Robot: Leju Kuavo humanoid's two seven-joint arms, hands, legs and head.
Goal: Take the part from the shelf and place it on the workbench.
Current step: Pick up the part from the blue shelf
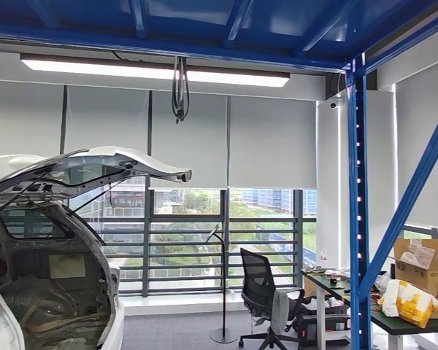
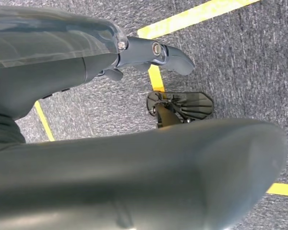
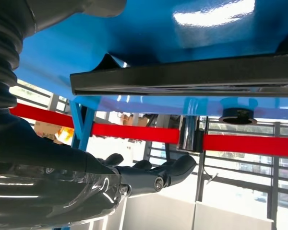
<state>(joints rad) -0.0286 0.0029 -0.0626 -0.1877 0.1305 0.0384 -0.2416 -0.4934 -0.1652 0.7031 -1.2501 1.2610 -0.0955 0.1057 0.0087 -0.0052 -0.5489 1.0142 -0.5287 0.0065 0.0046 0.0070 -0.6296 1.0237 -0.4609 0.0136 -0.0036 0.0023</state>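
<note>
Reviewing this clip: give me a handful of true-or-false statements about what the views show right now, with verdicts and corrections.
1. The white car's rear hatch is raised. True.
2. A person sits in the black office chair. False: the chair is empty.
3. The left hand hangs over grey carpet with yellow lines. True.
4. The right hand grips a part. False: its fingers reach out with nothing in them.
5. A cardboard box sits on the dark table at the right. True.

Blue steel frame (image 1: 358, 219); white car body (image 1: 51, 240); yellow floor lines (image 2: 193, 17)
</note>
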